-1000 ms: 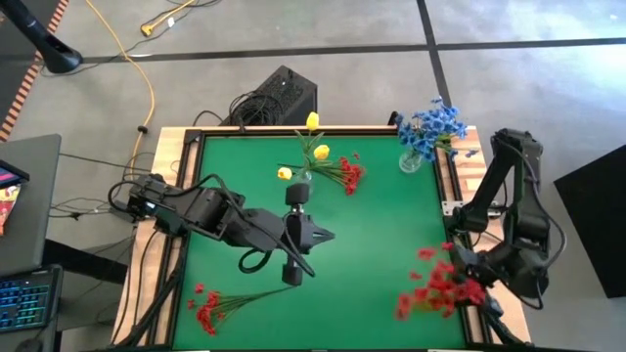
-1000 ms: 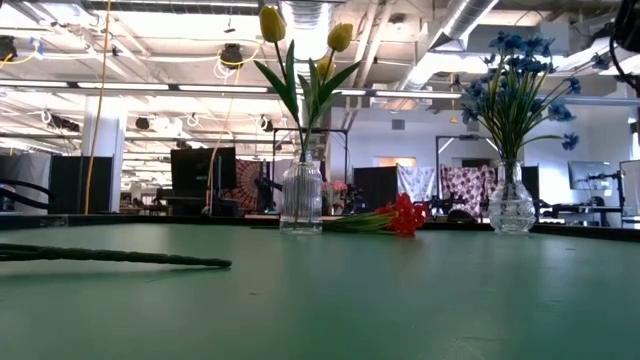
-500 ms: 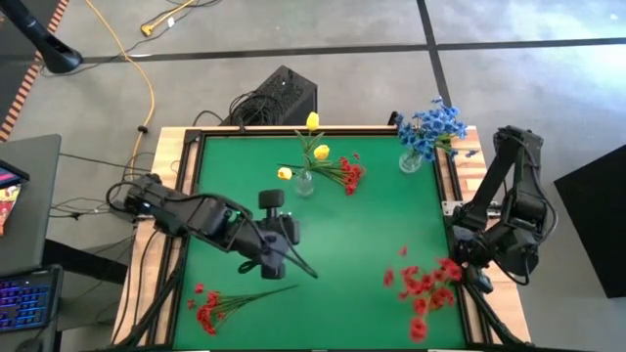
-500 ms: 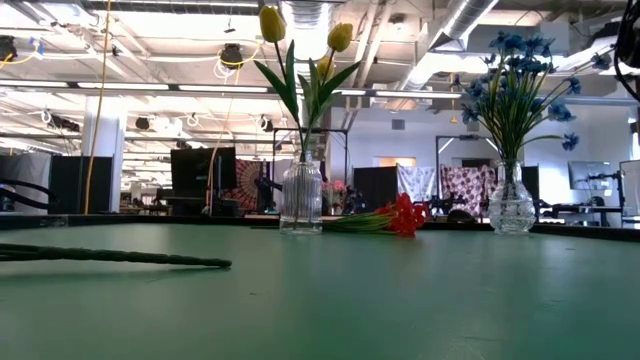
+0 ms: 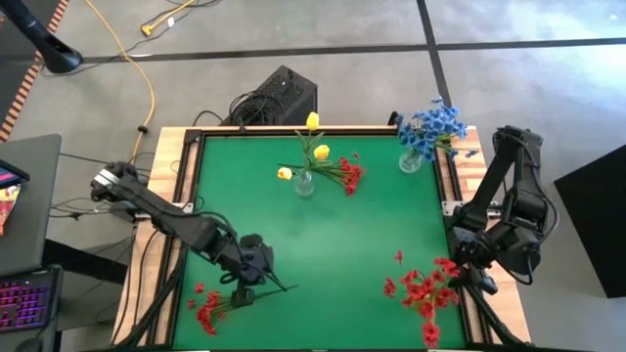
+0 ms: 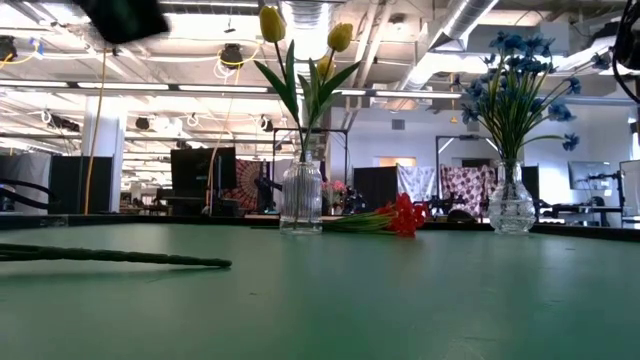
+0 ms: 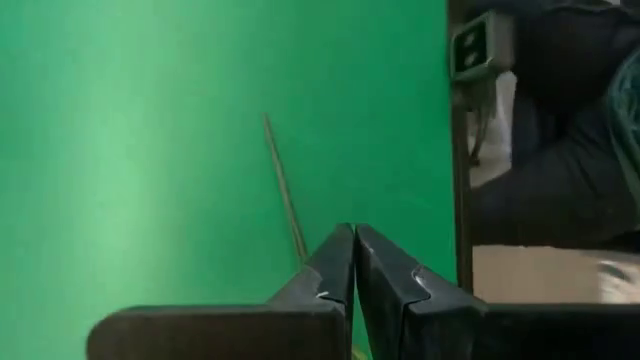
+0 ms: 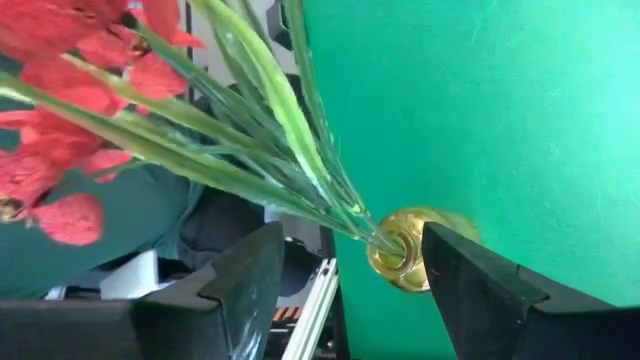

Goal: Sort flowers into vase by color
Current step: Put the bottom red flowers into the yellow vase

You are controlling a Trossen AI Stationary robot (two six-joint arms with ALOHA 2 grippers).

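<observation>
**A:** Where is the left gripper (image 5: 252,274)?

**B:** Lower left of the high view, over the green table (image 5: 372,235), at the stem end of a loose red sprig (image 5: 210,308) lying near the bottom edge. Its blooms point to the lower left corner.

**A:** Does it have hold of the sprig?

**B:** No. In the left wrist view the two fingers are pressed flat together with nothing between them. A thin stem (image 7: 285,200) runs across the green beyond the tips. I cannot tell whether they touch it.

**A:** And the right gripper (image 5: 468,279)?

**B:** At the lower right edge of the table. In its wrist view the fingers stand wide apart, one on each side of an amber vase (image 8: 405,250), but they are not gripping it. A bunch of red flowers (image 8: 60,60) rises out of the vase mouth on long green stems. From above, the red blooms (image 5: 423,293) spread just left of the gripper.

**A:** The other flowers?

**B:** Yellow tulips (image 5: 321,152) stand in a clear vase (image 5: 304,184) at upper centre, with another red sprig (image 5: 347,174) lying on the table just right of it. Blue flowers (image 5: 430,127) stand in a second clear vase (image 5: 411,159) at the upper right corner.

**A:** And the low view?

**B:** It shows both clear vases upright, and the loose stem (image 6: 110,258) lies flat at the left.
</observation>
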